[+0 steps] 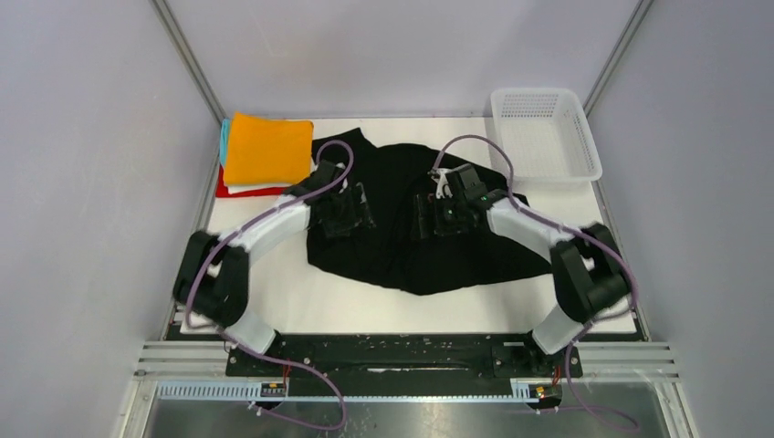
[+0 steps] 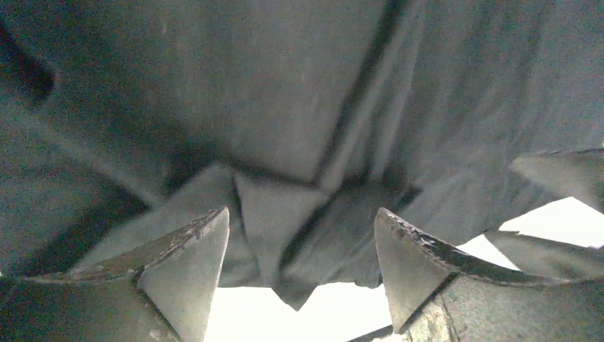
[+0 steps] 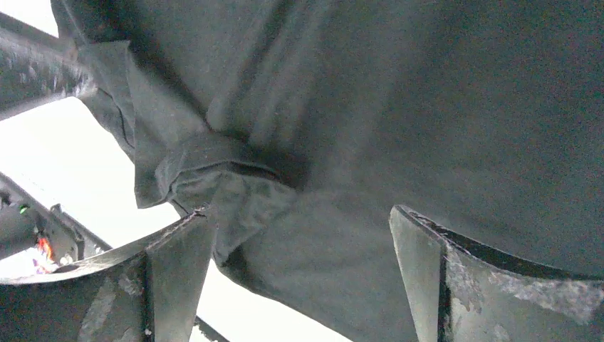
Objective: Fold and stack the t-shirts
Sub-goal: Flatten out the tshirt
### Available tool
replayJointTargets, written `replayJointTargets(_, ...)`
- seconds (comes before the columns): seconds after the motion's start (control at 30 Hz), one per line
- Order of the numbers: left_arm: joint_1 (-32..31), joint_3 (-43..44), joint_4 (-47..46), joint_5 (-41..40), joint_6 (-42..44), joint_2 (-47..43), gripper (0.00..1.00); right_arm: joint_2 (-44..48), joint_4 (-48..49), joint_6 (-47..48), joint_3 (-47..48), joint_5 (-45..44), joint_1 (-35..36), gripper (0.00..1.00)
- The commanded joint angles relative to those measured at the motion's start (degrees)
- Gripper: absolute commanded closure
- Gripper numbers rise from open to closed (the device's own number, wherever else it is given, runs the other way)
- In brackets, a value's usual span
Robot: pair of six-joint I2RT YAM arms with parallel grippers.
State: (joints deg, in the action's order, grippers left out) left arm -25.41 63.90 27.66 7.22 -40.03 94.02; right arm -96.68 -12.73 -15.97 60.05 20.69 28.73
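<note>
Black shirt (image 1: 411,246) lies unfolded at centre; folded stack (image 1: 267,151) at ten o'clock; left gripper (image 2: 300,228) and right gripper (image 3: 299,217) gape over shirt.

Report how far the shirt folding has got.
Done: a folded stack at the far left, orange shirt on top. In hand: the black shirt lies rumpled, unfolded; left end effector and right end effector both open above it, gripping nothing. Left: fold it and stack it.

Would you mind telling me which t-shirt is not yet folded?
The black t-shirt, lying spread and crumpled in the middle; the orange t-shirt and the ones beneath it are neat folded rectangles at far left.
</note>
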Motion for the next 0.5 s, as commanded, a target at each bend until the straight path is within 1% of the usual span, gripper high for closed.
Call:
replayJointTargets(0.0,-1.1,-10.4,-0.8,3.3,0.0,-13.7,0.25,15.8,-1.6,-2.5,-4.7,-17.4,0.3,0.01)
replayJointTargets(0.07,-2.9,-15.7,-2.0,4.3,-2.6,-18.0,0.25,22.9,-0.5,-6.5,-9.0,-27.7,0.2,0.01)
replayJointTargets(0.13,-6.3,-19.5,-3.2,3.8,-4.7,-20.6,0.25,27.5,1.1,-8.7,-13.4,-33.7,-0.2,0.00)
replayJointTargets(0.17,-7.2,-20.9,-4.5,3.5,-5.8,-21.3,0.25,29.4,1.9,-9.2,-15.5,-35.3,-0.4,0.01)
replayJointTargets(0.2,-8.4,-22.3,-6.1,4.0,-6.7,-21.5,0.25,30.8,2.8,-8.9,-17.3,-35.7,-0.7,0.01)
replayJointTargets(0.27,-9.4,-23.7,-9.4,4.8,-8.1,-20.9,0.30,33.0,3.8,-7.3,-19.8,-34.7,-1.1,0.00)
replayJointTargets(0.33,-10.9,-23.9,-11.2,4.3,-7.3,-20.3,0.31,34.7,3.6,-6.9,-21.3,-35.2,-1.2,0.00)
replayJointTargets(0.4,-12.9,-23.0,-11.0,3.2,-5.2,-19.8,0.32,35.8,3.4,-6.2,-22.4,-35.3,-1.3,0.01)
replayJointTargets(0.47,-14.4,-21.6,-8.9,0.2,-2.5,-18.7,0.32,36.5,2.9,-5.8,-23.0,-35.4,-1.4,0.01)
